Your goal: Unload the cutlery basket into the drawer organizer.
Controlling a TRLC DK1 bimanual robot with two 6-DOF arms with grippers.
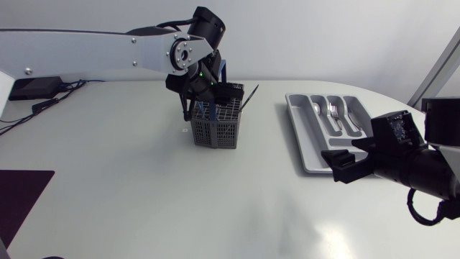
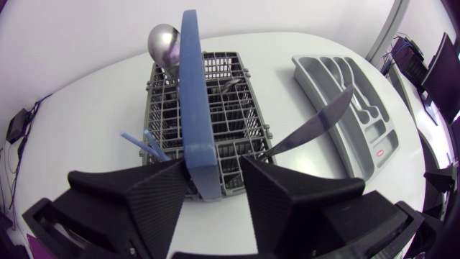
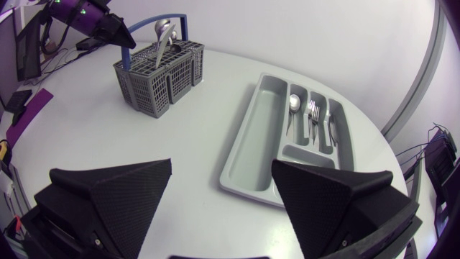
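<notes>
L gripper open astride flat blue handle, grey gridded basket.

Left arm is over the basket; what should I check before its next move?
1. Left gripper open: ok.
2. Clear line to cutlery: not ok; the blue handle stands between its fingers.
3. Cutlery to pick: ok; spoon and knife stand in the basket.
4. Basket upright: ok.
5. Right gripper open, empty, clear of the basket: ok.
6. Drawer organizer has a free compartment: ok.
</notes>
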